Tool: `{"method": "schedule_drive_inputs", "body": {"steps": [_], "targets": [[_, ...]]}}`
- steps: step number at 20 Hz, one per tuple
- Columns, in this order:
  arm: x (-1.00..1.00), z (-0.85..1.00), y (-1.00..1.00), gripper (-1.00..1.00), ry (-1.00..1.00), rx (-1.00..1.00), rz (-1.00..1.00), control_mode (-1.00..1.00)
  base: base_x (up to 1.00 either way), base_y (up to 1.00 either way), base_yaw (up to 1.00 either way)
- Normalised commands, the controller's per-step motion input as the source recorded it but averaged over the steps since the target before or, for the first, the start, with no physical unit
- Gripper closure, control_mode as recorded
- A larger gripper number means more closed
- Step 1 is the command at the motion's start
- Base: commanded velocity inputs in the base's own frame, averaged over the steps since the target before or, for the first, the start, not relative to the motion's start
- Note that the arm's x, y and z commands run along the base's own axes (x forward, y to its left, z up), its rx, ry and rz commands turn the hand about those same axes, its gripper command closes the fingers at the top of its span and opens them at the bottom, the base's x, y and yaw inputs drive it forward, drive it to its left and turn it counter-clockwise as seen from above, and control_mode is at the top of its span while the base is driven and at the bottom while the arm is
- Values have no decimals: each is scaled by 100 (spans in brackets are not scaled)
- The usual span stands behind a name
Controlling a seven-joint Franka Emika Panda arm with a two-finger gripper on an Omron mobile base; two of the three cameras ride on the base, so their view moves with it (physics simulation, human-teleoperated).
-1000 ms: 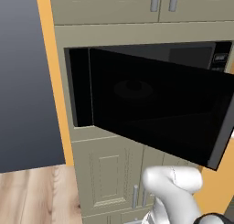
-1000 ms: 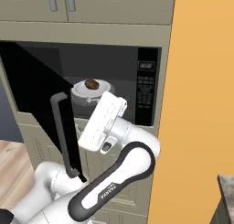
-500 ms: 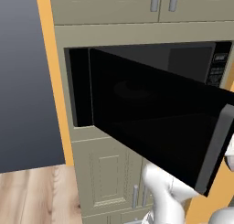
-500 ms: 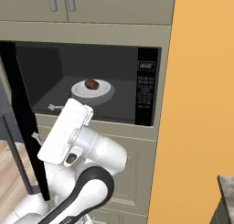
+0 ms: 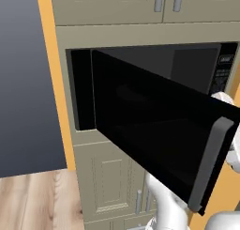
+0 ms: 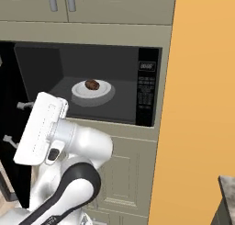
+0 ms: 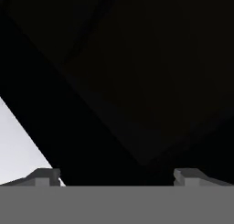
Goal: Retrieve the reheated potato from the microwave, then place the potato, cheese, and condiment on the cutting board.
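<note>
Low beside the open microwave [image 6: 147,88] door [image 5: 154,130], hand [image 7: 116,175] spread, empty.

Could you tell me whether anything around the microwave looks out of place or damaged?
Nothing stands out. The microwave door is swung open, and the potato sits upright on its white plate inside, with no spill or damage visible.

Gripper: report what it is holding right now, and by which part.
Nothing is held. In the hand view the gripper stands open with its fingertips wide apart, facing the dark microwave door. The potato sits untouched on its plate inside.
</note>
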Motion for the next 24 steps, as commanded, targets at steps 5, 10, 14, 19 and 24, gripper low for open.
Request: {"method": "schedule_drive_inputs", "body": {"steps": [5,10,14,19,24], "targets": [[-70,0,100,-100,7,1,8,-100,0,0,0],[-23,-8,100,-100,1,0,1,-100,0,0,0],[-1,-33,100,-100,3,0,0,-100,0,0,0],[0,-46,100,-100,4,0,0,-100,0,0,0],[0,-33,81,-100,0,0,0,-100,0,0,0]]}}
